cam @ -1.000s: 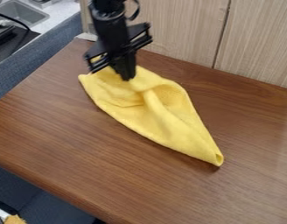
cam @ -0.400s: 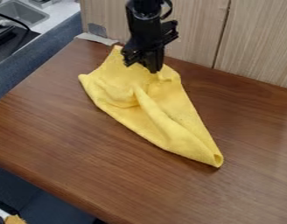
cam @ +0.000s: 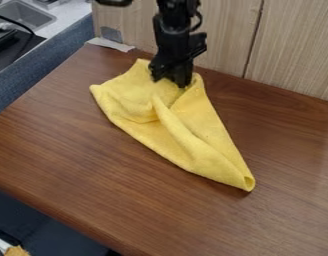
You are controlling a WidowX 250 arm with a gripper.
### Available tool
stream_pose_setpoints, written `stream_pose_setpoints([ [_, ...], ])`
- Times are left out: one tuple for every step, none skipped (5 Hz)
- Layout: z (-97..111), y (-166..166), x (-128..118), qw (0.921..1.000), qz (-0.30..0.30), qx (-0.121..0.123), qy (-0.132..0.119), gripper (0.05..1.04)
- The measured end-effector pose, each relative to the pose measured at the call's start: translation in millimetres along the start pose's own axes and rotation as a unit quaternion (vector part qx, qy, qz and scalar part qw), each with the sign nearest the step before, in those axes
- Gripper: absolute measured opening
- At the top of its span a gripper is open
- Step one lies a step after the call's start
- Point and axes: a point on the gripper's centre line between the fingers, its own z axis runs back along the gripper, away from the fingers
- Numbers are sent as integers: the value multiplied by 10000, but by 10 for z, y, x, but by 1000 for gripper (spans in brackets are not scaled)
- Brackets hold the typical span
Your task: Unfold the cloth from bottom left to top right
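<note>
Next step: the top layer of the yellow cloth [cam: 130, 125] is likely to be pulled up and to the right, so that it is opened out.
Good pull: the cloth is best picked up by one layer only, near its edge. If both layers are pinched, the whole cloth may be dragged along.
Long fold [cam: 172, 120]: this bump is best smoothed by a slow, low pull toward the top right.
Narrow end [cam: 245, 181]: the cloth is rolled up tight here, so it may need to be opened by a pull of its own.
Cloth place: it is spread on the brown table [cam: 73, 155], with its wide part near the wall [cam: 293, 50] and its narrow end pointed to the lower right.
Gripper [cam: 183, 83]: it is pointed down at the top part of the cloth. Whether it is open, closed or clamped on cloth cannot be told.
Arm [cam: 172, 32]: it is held almost straight up and down at the top of the view, in front of the wall.
</note>
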Motion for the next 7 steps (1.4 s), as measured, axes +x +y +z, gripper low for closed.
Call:
stream_pose_setpoints([
  [-80, -79, 43, 10000, -10, -81, 37, 75],
  [-97, -85, 81, 9999, -123, -36, 80, 222],
  [-105, -74, 70, 9998, -100, -43, 135, 478],
  [-75, -16, 71, 9998, -60, -12, 172, 785],
  [72, -26, 105, 9998, -68, -70, 160, 1003],
  [143, -9, 120, 9997, -65, -69, 211, 1007],
  [452, 9, 197, 9996, -11, -265, 85, 1001],
])
